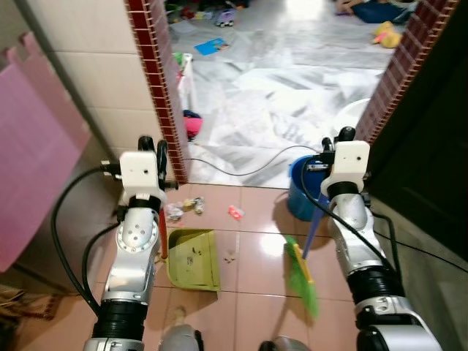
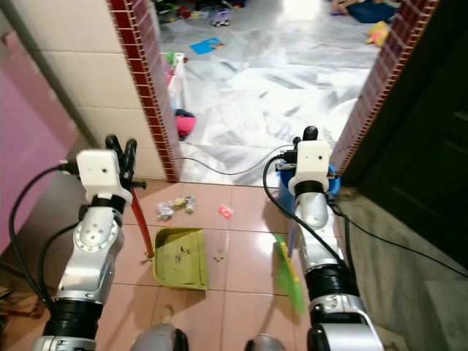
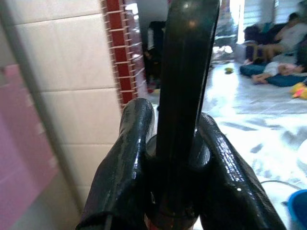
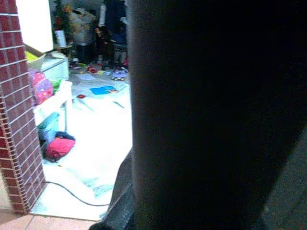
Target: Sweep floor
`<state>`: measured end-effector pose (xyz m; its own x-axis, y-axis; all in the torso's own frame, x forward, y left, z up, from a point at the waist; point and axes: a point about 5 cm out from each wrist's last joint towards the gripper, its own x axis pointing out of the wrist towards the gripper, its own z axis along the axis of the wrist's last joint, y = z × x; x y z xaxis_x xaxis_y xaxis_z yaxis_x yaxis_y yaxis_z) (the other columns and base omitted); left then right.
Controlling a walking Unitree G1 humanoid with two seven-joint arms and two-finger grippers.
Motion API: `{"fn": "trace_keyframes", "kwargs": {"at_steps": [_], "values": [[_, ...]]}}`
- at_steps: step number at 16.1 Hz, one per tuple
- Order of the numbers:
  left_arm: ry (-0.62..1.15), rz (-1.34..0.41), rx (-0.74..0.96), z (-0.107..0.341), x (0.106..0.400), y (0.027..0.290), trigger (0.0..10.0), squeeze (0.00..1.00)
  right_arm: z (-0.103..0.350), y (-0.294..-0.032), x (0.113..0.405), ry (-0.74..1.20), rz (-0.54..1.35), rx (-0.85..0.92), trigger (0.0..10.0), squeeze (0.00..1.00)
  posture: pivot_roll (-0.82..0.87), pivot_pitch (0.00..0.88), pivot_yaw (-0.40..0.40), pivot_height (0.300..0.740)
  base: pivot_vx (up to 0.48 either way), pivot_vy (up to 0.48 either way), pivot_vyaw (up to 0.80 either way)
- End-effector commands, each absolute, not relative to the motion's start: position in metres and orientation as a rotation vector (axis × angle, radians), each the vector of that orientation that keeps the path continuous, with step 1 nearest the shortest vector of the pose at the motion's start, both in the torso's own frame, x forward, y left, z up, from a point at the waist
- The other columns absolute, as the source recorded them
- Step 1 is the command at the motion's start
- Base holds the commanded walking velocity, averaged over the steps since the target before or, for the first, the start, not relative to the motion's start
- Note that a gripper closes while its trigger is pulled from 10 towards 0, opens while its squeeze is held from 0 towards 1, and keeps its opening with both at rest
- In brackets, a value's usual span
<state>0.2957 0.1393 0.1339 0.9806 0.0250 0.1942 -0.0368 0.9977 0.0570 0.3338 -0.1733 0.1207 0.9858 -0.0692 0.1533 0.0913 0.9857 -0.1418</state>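
Note:
A yellow-green dustpan (image 1: 194, 259) rests on the pink floor tiles, its red stick rising to a black handle (image 3: 184, 96). My left gripper (image 1: 154, 145) is shut on that handle, next to the brick pillar. A broom with green bristles (image 1: 301, 279) and a blue handle (image 1: 312, 232) leans on the floor to the right. My right gripper (image 1: 345, 134) is shut on the handle's upper end, which shows as a dark bar (image 4: 211, 110) in the right wrist view. Crumpled wrappers (image 1: 183, 208) and a pink scrap (image 1: 235, 213) lie just beyond the dustpan.
A blue bucket (image 1: 301, 191) stands behind the broom at the doorway. A black cable (image 1: 241, 172) crosses the threshold. Red brick pillars (image 1: 162, 88) frame the opening, with a dark door (image 1: 431, 146) on the right and a pink panel (image 1: 33, 168) on the left. Toys litter the white floor beyond.

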Motion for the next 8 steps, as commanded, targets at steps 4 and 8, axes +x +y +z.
{"fn": "trace_keyframes", "kwargs": {"at_steps": [4,8], "values": [[-0.354,0.039,0.051,0.176,0.298,0.131,10.0,0.0,0.12,-0.175,0.333,-0.143,-0.081,-0.164,10.0,0.0,0.02,0.0,0.012,0.74,0.0,0.48,-0.47],[-0.372,0.075,0.093,0.185,0.3,0.137,10.0,0.0,0.121,-0.171,0.336,-0.145,-0.066,-0.165,10.0,0.0,0.03,0.0,0.003,0.74,0.0,0.48,0.0]]}}
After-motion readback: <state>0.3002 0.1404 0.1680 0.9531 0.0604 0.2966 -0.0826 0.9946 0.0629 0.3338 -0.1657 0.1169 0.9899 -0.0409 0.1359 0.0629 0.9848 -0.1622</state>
